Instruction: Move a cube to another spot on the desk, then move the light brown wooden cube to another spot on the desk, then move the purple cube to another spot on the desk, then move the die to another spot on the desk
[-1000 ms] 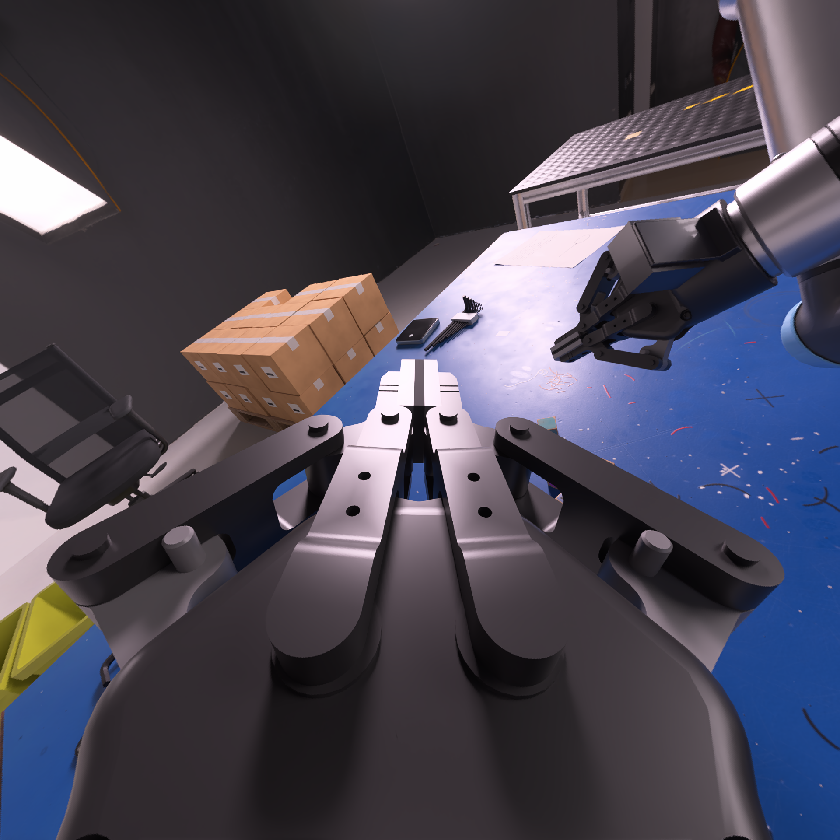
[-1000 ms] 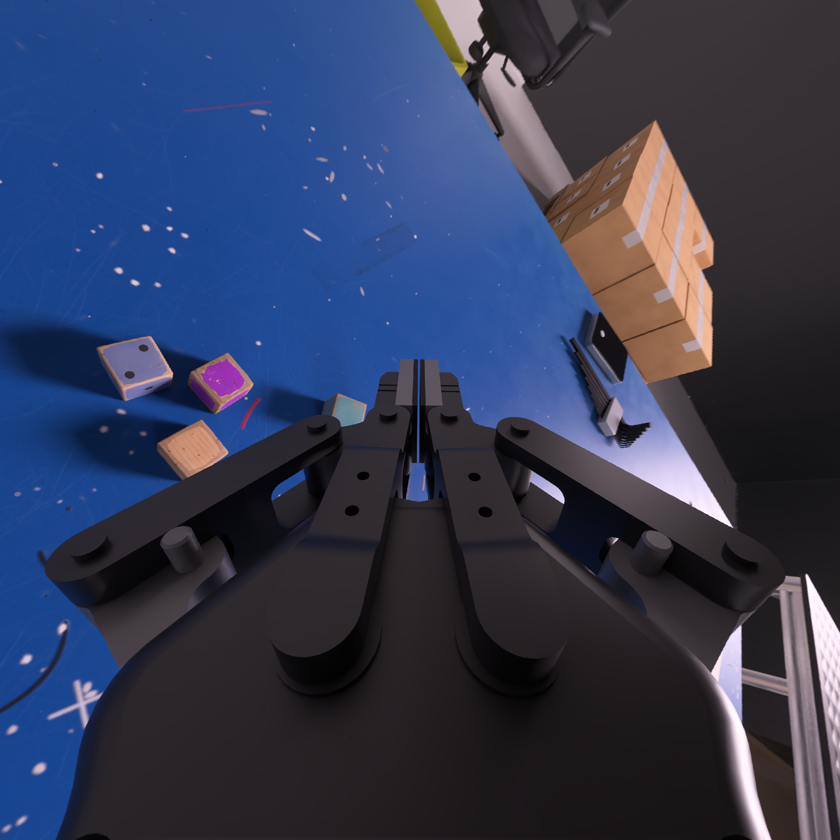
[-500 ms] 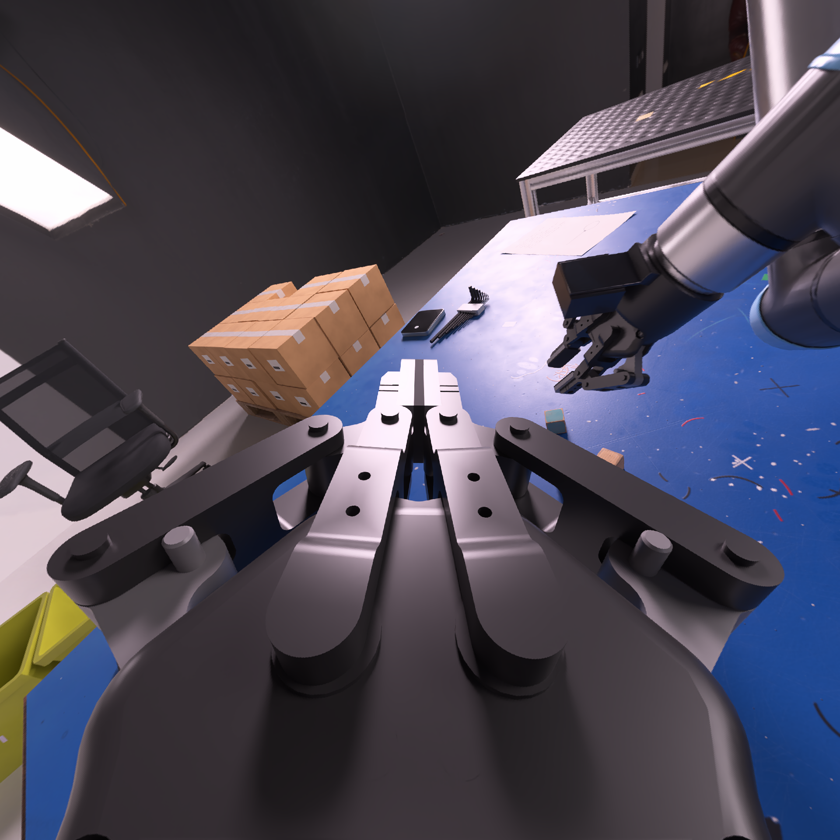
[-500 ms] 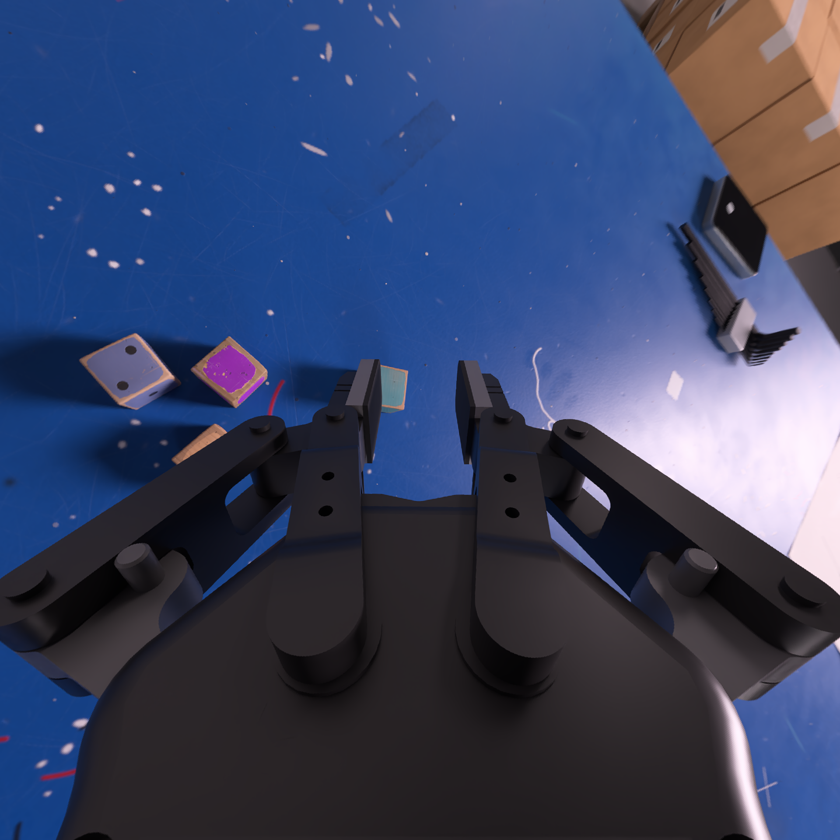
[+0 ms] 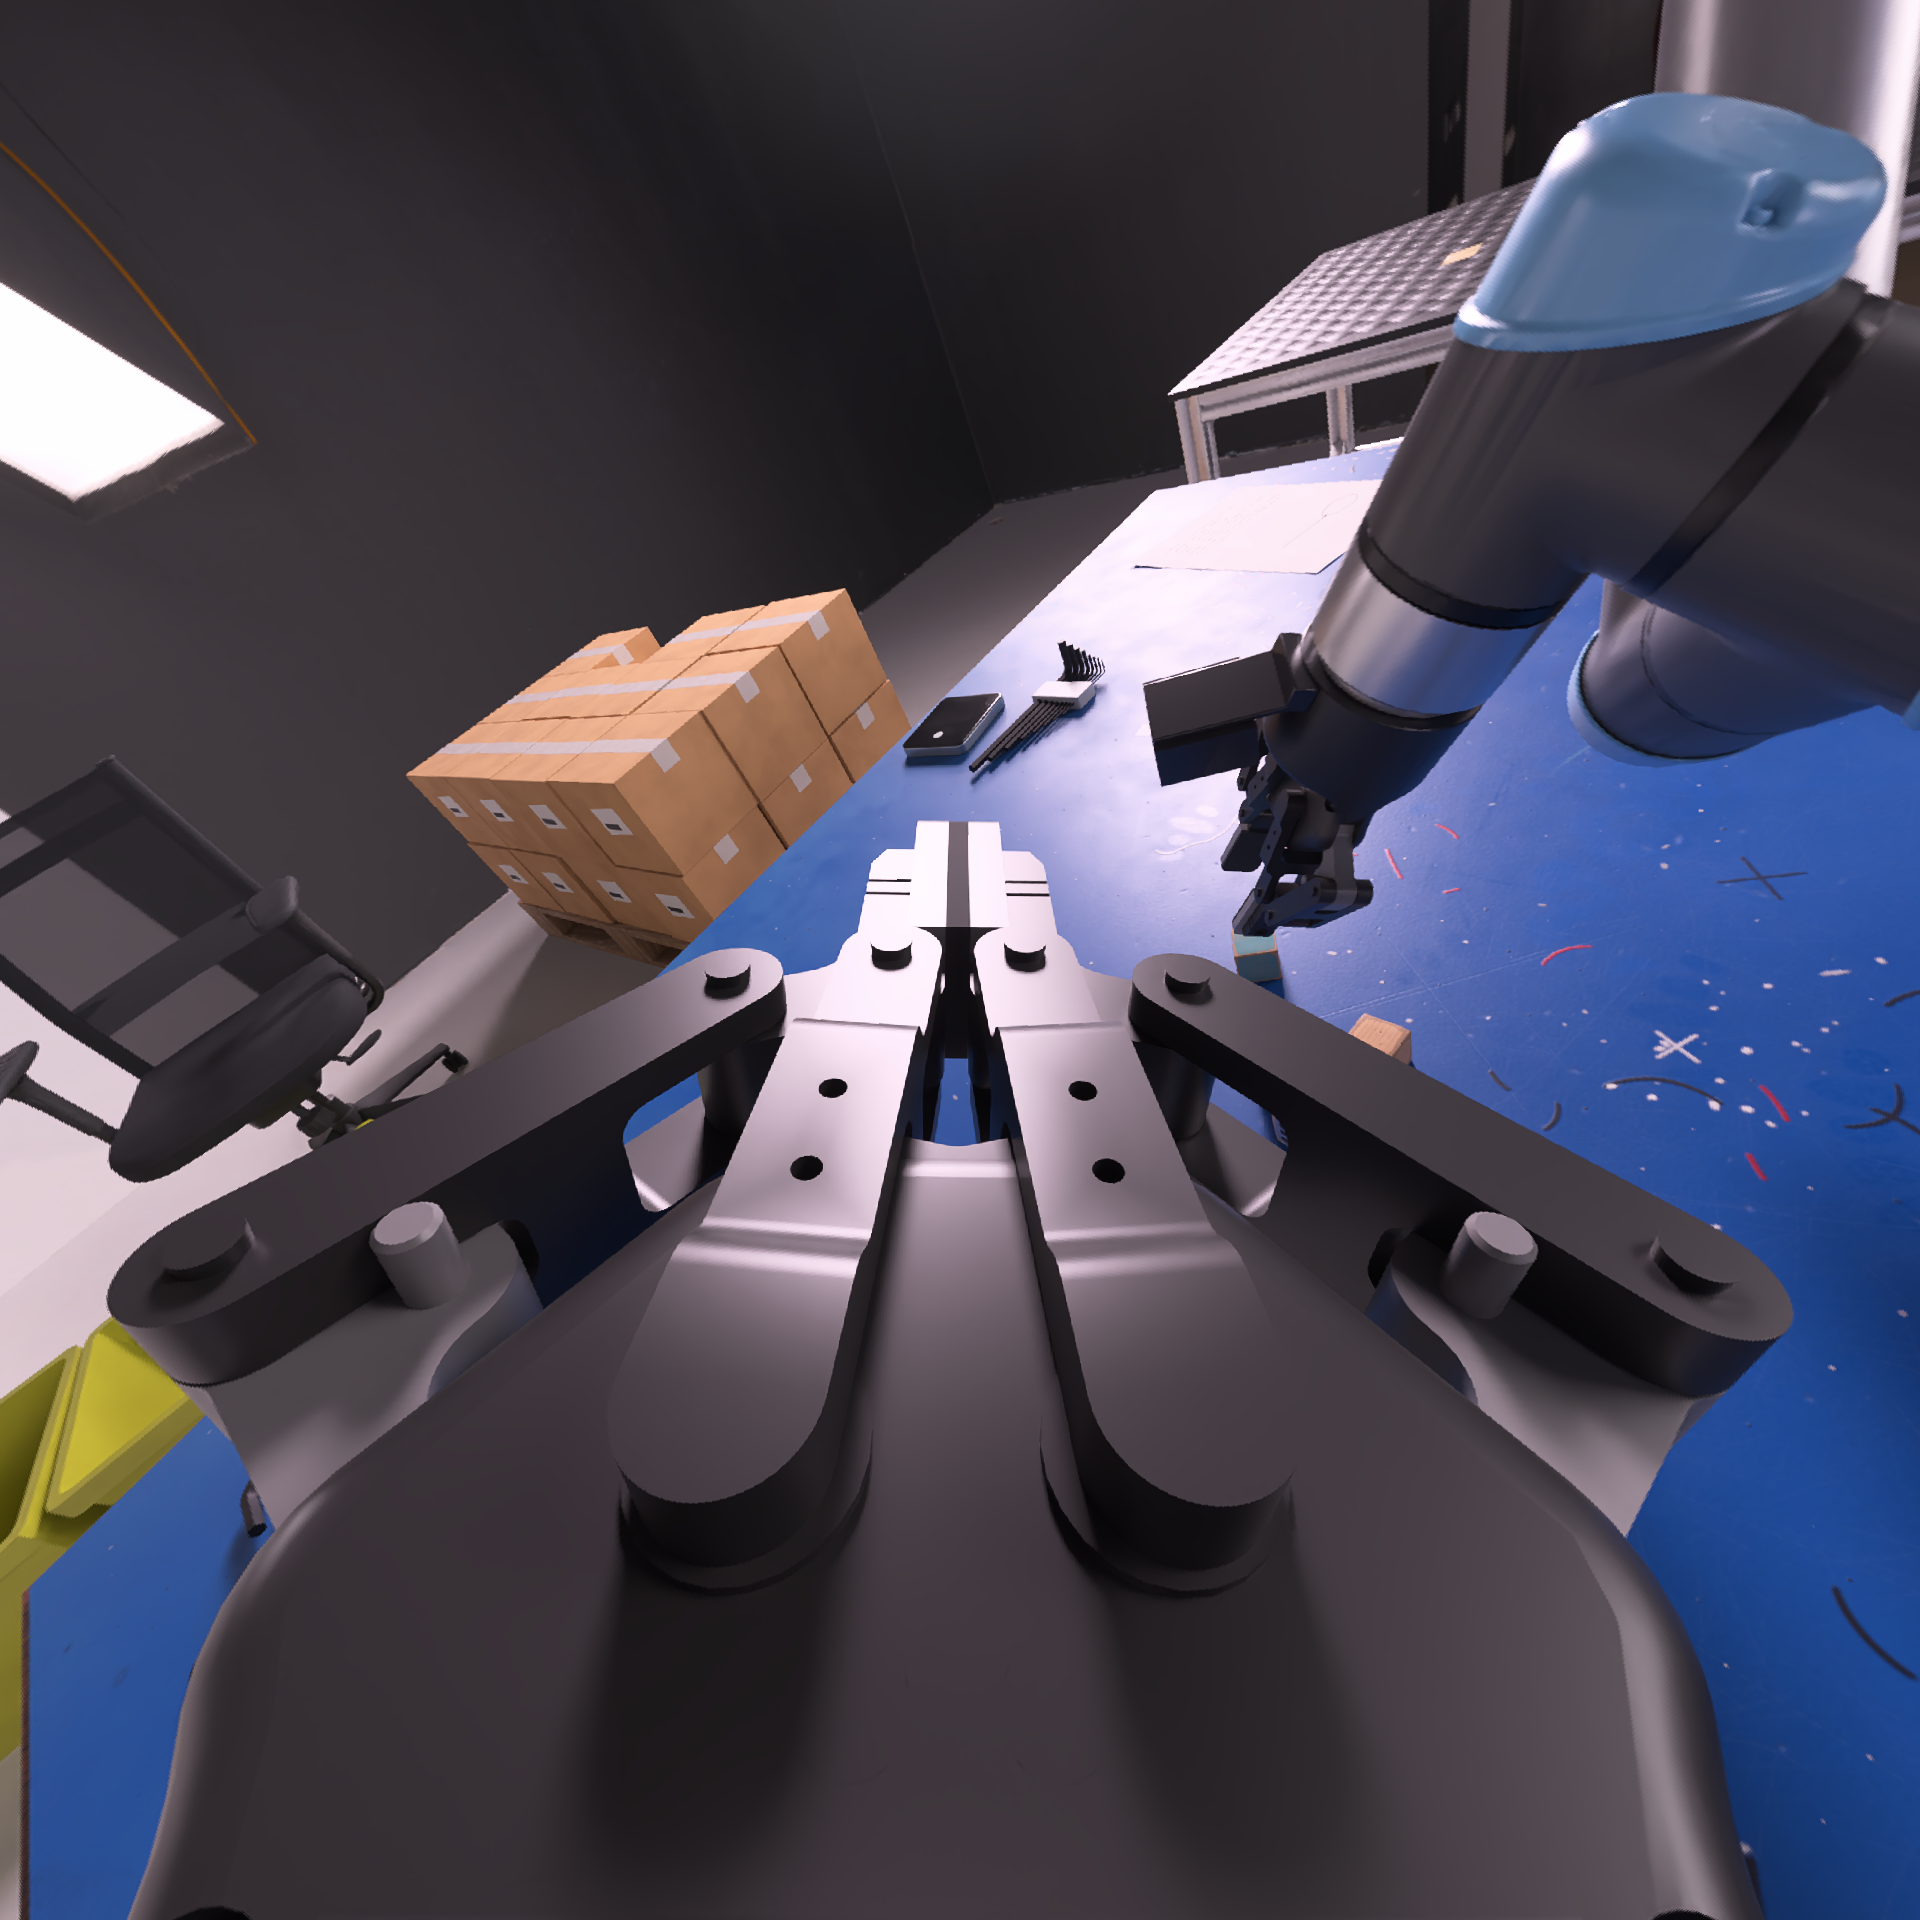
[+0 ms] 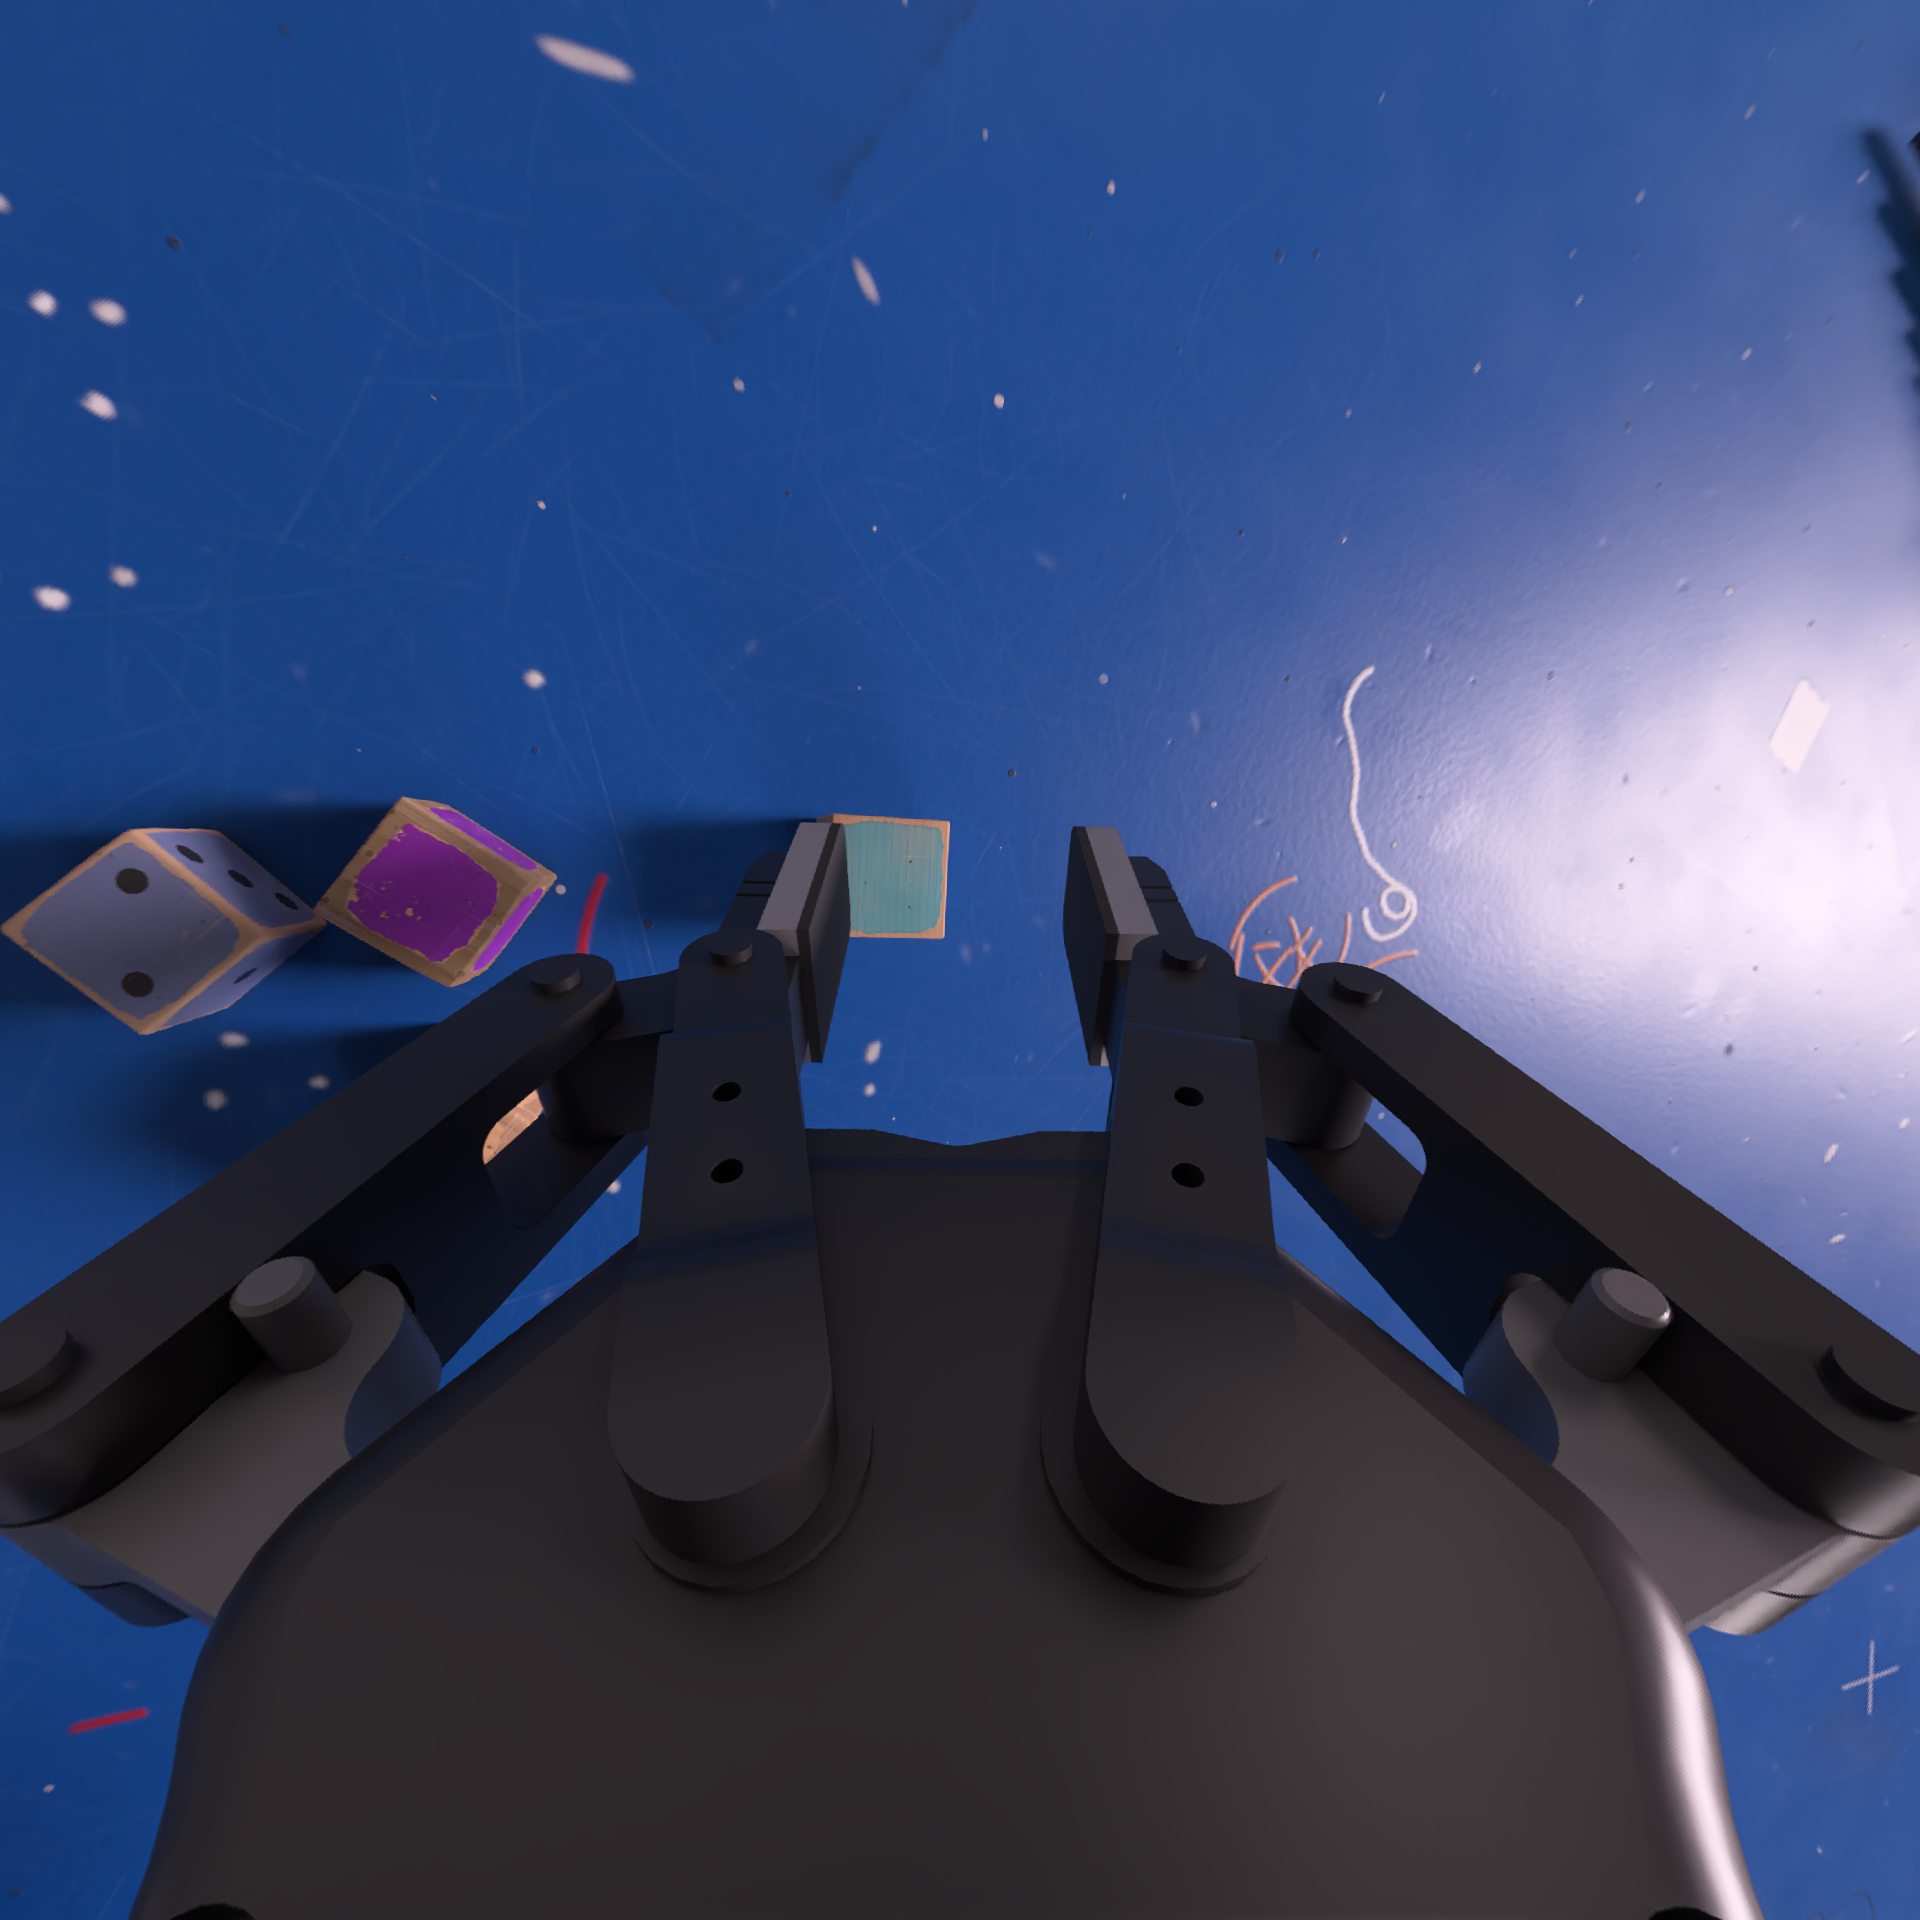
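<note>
Teal cube point(image 6: 896, 878) — wood-edged, painted face streaked, lying flat on the blue desk point(image 6: 1039, 468) at frame centre in the right wrist view, partly behind the left finger's pad point(image 6: 816, 925). The right gripper point(image 6: 945, 914) is spread wide above it, nothing between the jaws. To the left sit the purple cube point(image 6: 436, 894), paint chipped at its wooden edges, and the grey-blue die point(image 6: 156, 925), corners nearly touching.

Against half a second ago, the cubes loom larger and the jaws stand farther apart; the cardboard boxes have left this view.

The light brown wooden cube point(image 6: 514, 1124) shows only as a sliver through the linkage. In the left wrist view the left gripper point(image 5: 956, 868) is clenched empty at centre — the right gripper point(image 5: 1288, 904) hangs just over the teal cube point(image 5: 1254, 954) at right.
</note>
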Available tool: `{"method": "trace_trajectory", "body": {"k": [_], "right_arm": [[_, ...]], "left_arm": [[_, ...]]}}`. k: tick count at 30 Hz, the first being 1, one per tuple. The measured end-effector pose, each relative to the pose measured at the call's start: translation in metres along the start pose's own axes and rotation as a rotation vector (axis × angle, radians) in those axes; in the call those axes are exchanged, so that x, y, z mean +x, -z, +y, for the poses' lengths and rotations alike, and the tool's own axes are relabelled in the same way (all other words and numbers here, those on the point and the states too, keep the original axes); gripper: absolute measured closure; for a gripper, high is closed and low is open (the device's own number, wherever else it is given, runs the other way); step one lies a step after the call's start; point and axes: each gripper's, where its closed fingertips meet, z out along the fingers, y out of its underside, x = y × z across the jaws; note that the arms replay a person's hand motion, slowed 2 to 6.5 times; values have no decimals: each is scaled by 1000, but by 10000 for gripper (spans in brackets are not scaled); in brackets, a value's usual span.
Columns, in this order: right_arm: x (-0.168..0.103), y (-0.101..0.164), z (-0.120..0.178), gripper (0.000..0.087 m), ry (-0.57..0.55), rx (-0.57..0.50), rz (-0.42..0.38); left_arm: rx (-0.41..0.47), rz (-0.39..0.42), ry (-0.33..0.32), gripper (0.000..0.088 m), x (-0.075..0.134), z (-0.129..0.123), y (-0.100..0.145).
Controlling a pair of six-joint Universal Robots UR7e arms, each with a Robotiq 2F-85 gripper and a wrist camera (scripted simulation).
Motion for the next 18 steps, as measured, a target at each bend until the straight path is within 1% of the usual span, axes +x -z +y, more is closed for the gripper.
{"method": "trace_trajectory", "body": {"k": [3, 6, 12, 18], "right_arm": [[-1, -7, 3, 452, -12, -40, -16], [-4, -13, 5, 433, -25, -62, -40], [-10, -22, 7, 429, -59, -85, -88], [-11, -29, 12, 430, -74, -119, -89]], "left_arm": [[-6, 3, -5, 877, 1, 1, 0], [-9, 6, -9, 877, 1, 1, 1], [-9, 15, -13, 877, 3, 1, 1], [-9, 24, -14, 877, 5, 1, 1]]}}
